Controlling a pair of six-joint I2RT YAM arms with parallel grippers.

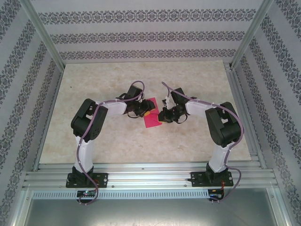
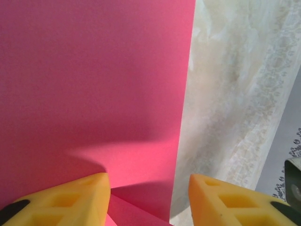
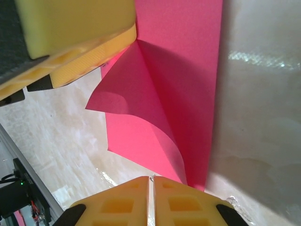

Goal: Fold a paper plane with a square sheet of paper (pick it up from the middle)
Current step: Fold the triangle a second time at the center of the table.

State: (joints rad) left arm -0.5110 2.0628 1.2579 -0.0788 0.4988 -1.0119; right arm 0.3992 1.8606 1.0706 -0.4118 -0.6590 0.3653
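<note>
The magenta-pink square sheet of paper (image 1: 151,115) lies mid-table between both grippers as a folded strip, not a pointed dart; the paper plane is out of view. One corner flap (image 3: 136,99) curls up off the layer beneath. My left gripper (image 1: 143,113) is open, its yellow fingers (image 2: 70,197) straddling the sheet's right edge (image 2: 181,141) low over the paper. My right gripper (image 3: 151,188) is shut at the sheet's near end, its fingertips beside the foot of the raised flap, with nothing visible between the pads. The left gripper's finger (image 3: 80,42) rests at the flap's crease.
The pale marbled tabletop (image 1: 102,136) surrounds the paper on all sides. Patterned walls and aluminium frame posts (image 1: 44,33) enclose the table. A rail (image 1: 150,174) at the near edge carries both arm bases.
</note>
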